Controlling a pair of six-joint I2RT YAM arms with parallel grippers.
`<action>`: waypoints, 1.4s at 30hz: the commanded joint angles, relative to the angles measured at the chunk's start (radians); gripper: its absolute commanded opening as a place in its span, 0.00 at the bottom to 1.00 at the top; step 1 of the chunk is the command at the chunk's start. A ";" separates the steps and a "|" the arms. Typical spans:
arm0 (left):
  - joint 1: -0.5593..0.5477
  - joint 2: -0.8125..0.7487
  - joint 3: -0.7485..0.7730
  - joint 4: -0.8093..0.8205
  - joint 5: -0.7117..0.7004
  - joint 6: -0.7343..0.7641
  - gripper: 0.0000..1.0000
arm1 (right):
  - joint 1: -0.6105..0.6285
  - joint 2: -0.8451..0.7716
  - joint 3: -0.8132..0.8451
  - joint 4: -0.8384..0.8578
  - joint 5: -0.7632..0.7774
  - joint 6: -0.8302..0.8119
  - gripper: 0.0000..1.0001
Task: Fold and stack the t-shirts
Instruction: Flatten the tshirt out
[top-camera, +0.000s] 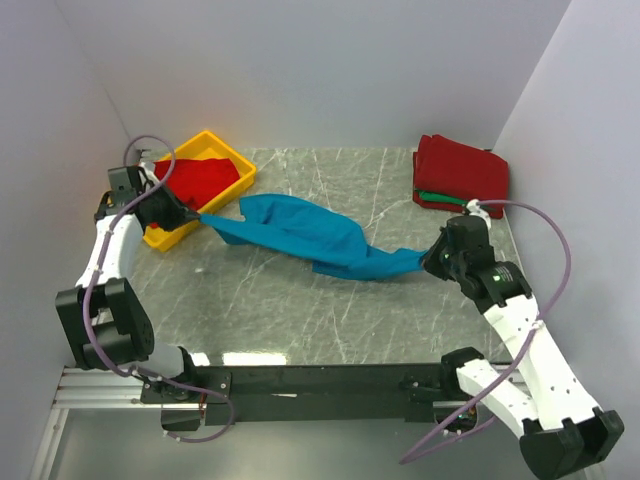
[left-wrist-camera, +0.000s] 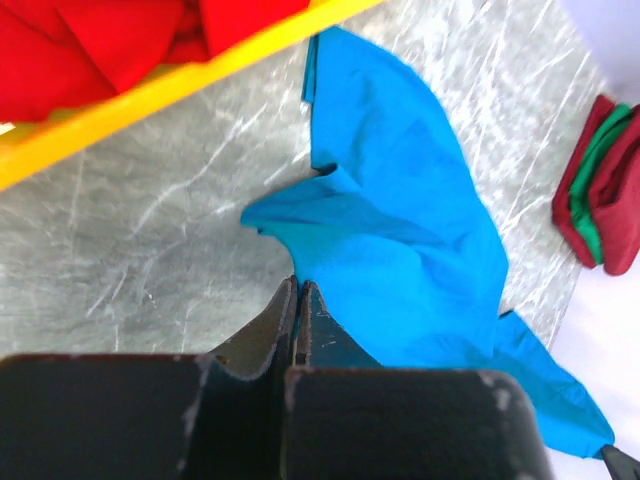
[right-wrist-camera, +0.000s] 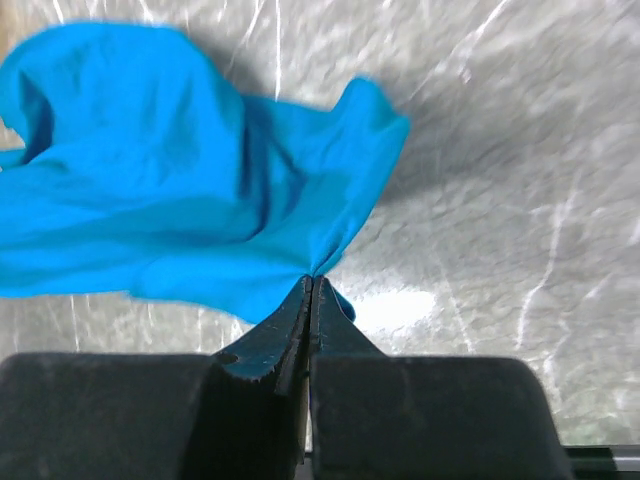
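Grey marbled worktop (top-camera: 300, 330) | STEP (judged): flatten teal-blue t-shirt (top-camera: 300, 235); draw ends apart evenly, low, untwisted | left gripper (top-camera: 190, 215): fully closed, pinching one shirt end, wrist turned inward | right gripper (top-camera: 428, 258): fully closed, pinching other end, forearm stretched forward | SHIRT: spans between both grippers, middle resting on worktop

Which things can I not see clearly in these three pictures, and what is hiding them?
Which part of the blue t-shirt the left pincer and right pincer pinch: all views, the cloth is bunched.
Number of shirts in the folded stack: top view shows mostly the top layer; left wrist view cuts it off.
Red cloth in the yellow tray: one shirt or several; crumpled, partly under the left arm.
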 joint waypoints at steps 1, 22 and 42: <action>0.013 -0.021 0.040 -0.003 0.015 -0.003 0.00 | -0.007 0.015 0.047 -0.012 0.100 -0.030 0.00; 0.010 0.216 0.098 0.008 0.061 0.041 0.00 | -0.090 0.983 0.697 0.072 -0.118 -0.171 0.16; -0.031 0.207 0.063 -0.004 0.026 0.063 0.00 | 0.000 0.718 0.228 0.273 -0.150 -0.081 0.42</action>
